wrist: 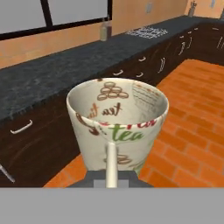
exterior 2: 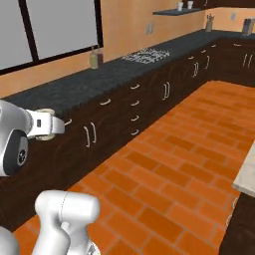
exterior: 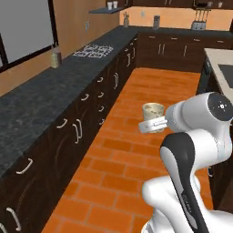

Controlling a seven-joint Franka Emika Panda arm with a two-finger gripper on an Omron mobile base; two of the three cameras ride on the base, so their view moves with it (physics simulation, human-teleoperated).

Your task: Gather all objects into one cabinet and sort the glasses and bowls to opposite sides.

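Observation:
A cream cup [wrist: 118,120] with a brown and green "tea" print stands upright in my gripper [exterior: 153,122], which is shut on it. The cup's pale handle [wrist: 111,159] runs up its near wall. The cup [exterior: 153,110] hangs in mid-air over the orange brick floor, right of the long counter. In the right base view the gripper [exterior 2: 49,123] sits at the left edge, in front of the counter's drawers. Far off, a dark wall shelf [exterior: 105,10] carries two small pale items too small to name. The black bowl, the grey mug and the cabinet door with its handle are out of view.
A long dark stone counter [exterior: 41,98] with low drawer cabinets [exterior: 79,129] runs along the left. On it are a bottle [exterior: 55,58] and a stove grate [exterior: 93,50]. A pale island counter [exterior: 222,66] stands at the right. The brick floor [exterior: 150,86] between them is open.

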